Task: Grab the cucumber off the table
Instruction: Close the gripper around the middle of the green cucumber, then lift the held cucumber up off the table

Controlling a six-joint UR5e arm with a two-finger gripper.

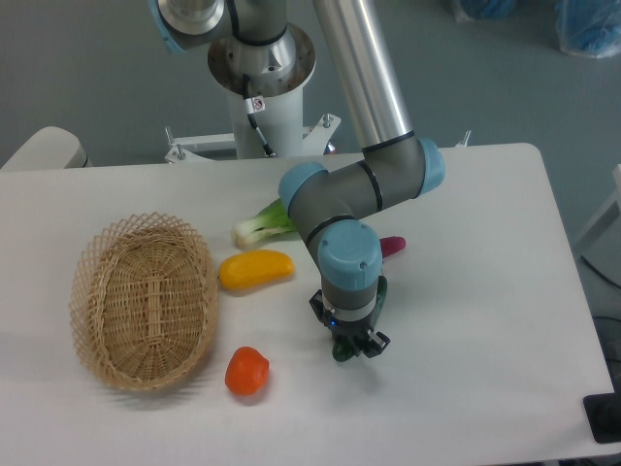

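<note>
The cucumber (pixel 342 351) is dark green and mostly hidden under my gripper; one rounded end shows between the fingers, and a green strip shows beside the wrist. My gripper (pixel 353 346) points straight down at the white table (pixel 485 291), right of the middle. Its fingers are closed against the cucumber's sides, low over the tabletop. I cannot tell if the cucumber still touches the table.
A woven basket (pixel 146 301) lies at the left. A yellow pepper (pixel 256 270), a bok choy (pixel 264 225) and a red-orange tomato (pixel 247 372) lie left of the gripper. A small purple vegetable (pixel 392 246) sticks out behind the arm. The arm's base (pixel 262 68) stands at the back.
</note>
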